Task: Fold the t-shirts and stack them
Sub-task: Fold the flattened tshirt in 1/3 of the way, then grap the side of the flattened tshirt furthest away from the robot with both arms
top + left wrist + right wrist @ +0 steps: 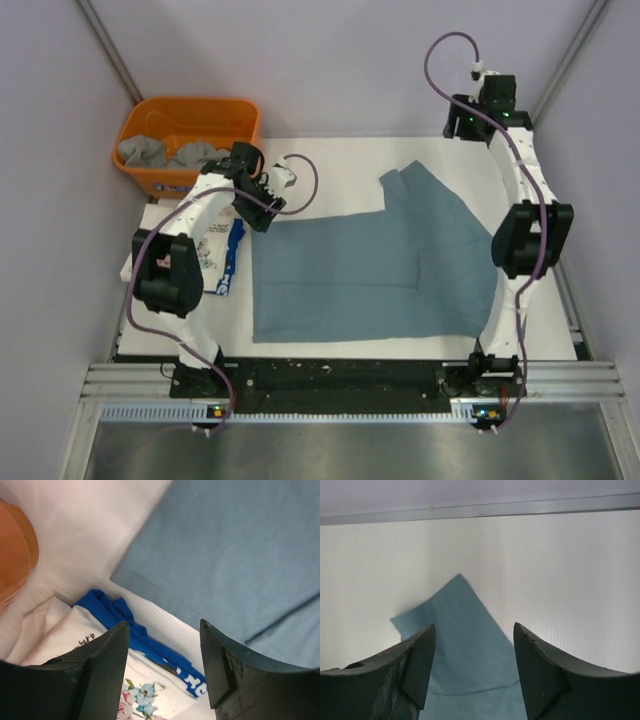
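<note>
A dusty blue-grey t-shirt (370, 265) lies spread flat on the white table, one sleeve pointing to the far side. A folded white floral t-shirt (215, 262) with a blue part lies at the left, partly under my left arm. My left gripper (262, 212) hovers open and empty over the blue-grey shirt's far left corner. In the left wrist view that gripper (164, 625) is above the shirt's corner (225, 555) and the floral shirt (75, 640). My right gripper (462, 120) is open and empty at the far right; in its wrist view it (473, 626) faces the sleeve (465, 650).
An orange tub (185, 120) stands at the far left corner with crumpled grey shirts (165, 152) inside; its wall also shows in the left wrist view (15, 555). Lilac walls close in the table on three sides. A metal rail (350, 385) runs along the near edge.
</note>
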